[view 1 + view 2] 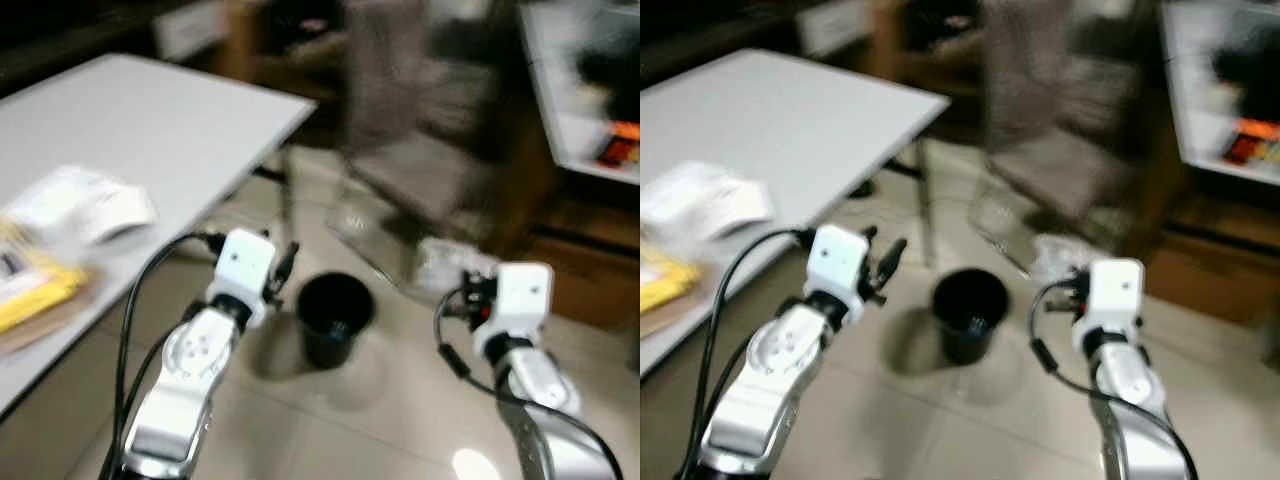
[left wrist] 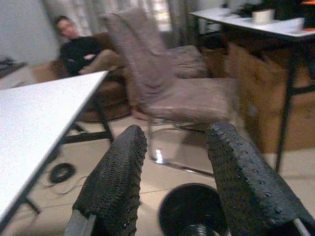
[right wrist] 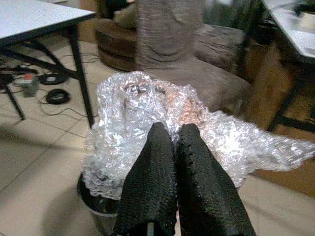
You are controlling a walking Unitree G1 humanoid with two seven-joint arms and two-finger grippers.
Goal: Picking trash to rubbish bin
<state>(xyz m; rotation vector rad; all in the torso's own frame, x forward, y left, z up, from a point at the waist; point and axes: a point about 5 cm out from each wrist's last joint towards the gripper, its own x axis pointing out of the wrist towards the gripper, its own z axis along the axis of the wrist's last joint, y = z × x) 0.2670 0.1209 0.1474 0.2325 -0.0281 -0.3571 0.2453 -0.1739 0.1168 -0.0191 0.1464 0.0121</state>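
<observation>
A small black rubbish bin (image 1: 335,315) stands on the tiled floor between my two arms. My right gripper (image 3: 170,132) is shut on a crumpled sheet of clear bubble wrap (image 3: 147,113), which it holds high above the bin's rim (image 3: 98,209) and off to its right. In the eye views the wrap (image 1: 455,262) shows as a pale blur ahead of the right wrist. My left gripper (image 2: 174,135) is open and holds nothing. It hovers to the left of the bin (image 2: 192,209), high above it.
A white table (image 1: 150,120) on my left carries white papers (image 1: 75,205) and a yellow packet (image 1: 30,285). A brown cantilever chair (image 2: 167,73) stands beyond the bin. A person (image 2: 81,46) lies on a sofa further back. Another white-topped table with cardboard boxes under it is at the right, and cables (image 2: 61,172) lie under the left table.
</observation>
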